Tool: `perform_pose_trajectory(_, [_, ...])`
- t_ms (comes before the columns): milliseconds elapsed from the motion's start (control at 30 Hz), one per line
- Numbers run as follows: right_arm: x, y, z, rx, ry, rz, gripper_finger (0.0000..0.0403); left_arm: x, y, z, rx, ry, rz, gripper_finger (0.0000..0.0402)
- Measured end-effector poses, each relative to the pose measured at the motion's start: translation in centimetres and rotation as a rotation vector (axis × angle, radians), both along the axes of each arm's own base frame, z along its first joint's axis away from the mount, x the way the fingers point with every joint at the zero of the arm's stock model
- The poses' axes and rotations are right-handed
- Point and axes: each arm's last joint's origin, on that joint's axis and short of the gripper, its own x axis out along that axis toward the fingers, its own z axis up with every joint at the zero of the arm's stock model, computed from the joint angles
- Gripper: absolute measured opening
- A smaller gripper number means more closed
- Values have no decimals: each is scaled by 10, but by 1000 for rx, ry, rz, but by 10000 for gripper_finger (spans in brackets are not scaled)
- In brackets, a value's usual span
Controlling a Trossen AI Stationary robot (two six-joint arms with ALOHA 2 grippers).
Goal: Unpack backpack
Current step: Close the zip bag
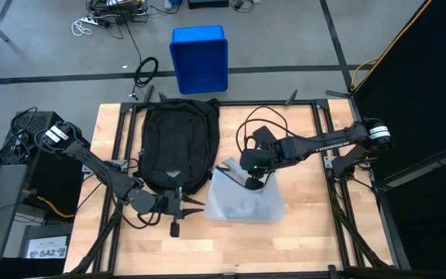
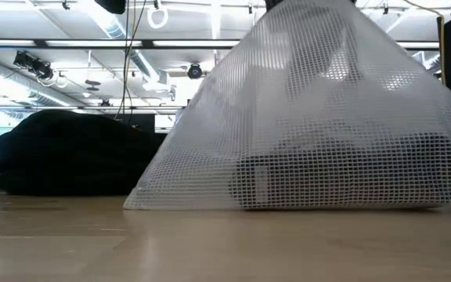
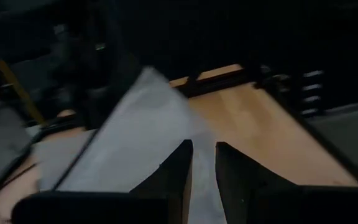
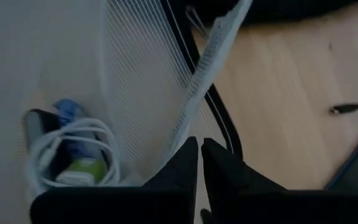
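Note:
The black backpack (image 1: 176, 143) lies flat on the table's left half, and shows as a dark mound in the low view (image 2: 61, 153). To its right a white mesh bag (image 1: 246, 201) stands drawn up like a tent (image 2: 312, 133), with my right gripper (image 1: 252, 183) shut on its top. Inside the bag are a coiled white cable with green and blue items (image 4: 73, 155). My left gripper (image 1: 183, 203) hovers by the backpack's near end, pointing level toward the mesh bag (image 3: 142, 137). Its fingers (image 3: 204, 155) stand a narrow gap apart with nothing between them. My right gripper pinches the mesh bag's hemmed edge (image 4: 194, 118) between its two fingers (image 4: 199, 146), coming from above and slanting down. The mesh is drawn taut up to the fingers. The bag's bottom, with its contents (image 2: 343, 176), rests on the table.
A blue bin (image 1: 200, 58) stands on the floor beyond the table's far edge. A black cable (image 1: 258, 124) loops on the table behind my right arm. Bare wood (image 1: 231, 244) runs along the near edge and the right side.

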Motion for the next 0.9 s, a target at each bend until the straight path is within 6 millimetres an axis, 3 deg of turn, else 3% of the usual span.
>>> perform_pose_trajectory(167, [0,5,2,3,-1,12,0,1,7,-5,48,33,140,47])
perform_pose_trajectory(533, [-2,9,0,12,23,15,0,14,36,-16,-68,135,225,86])
perform_pose_trajectory(900, [-3,17,-1,38,24,29,0,30,84,-25,-220,232,288,142])
